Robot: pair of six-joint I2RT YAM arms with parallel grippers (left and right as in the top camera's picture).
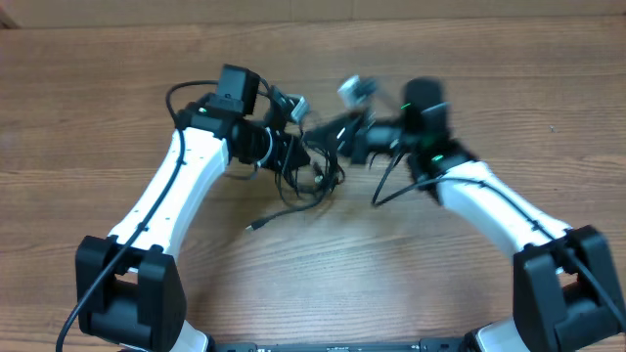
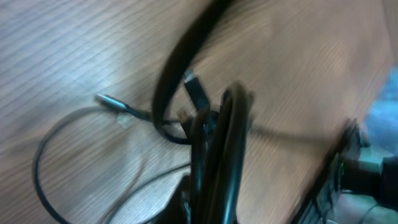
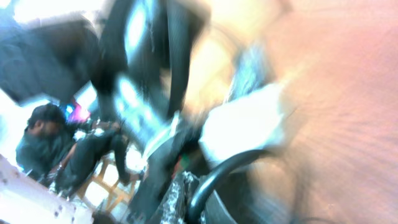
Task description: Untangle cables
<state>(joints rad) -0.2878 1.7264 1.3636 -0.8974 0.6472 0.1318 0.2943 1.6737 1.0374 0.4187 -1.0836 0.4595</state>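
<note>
The cables (image 1: 315, 178) hang as a black tangle above the wooden table between my two arms. One loose plug end (image 1: 252, 227) trails toward the front. My left gripper (image 1: 291, 152) is shut on a bunch of the cords. In the left wrist view the bunch (image 2: 224, 143) rises straight out of the jaws, with a thin loop and a silver plug (image 2: 111, 101) hanging above the wood to the left. From the right, my right gripper (image 1: 338, 133) reaches into the tangle. Its wrist view is smeared with motion and shows a black cord (image 3: 225, 172) arcing out of the shut jaws.
Bare wooden table (image 1: 313, 39) runs behind and in front of the tangle. Each white arm carries its own thicker black cable, for example the left arm's (image 1: 108, 264). Small silver parts (image 1: 356, 90) show blurred above the right gripper. A seated person (image 3: 43, 140) appears in the right wrist background.
</note>
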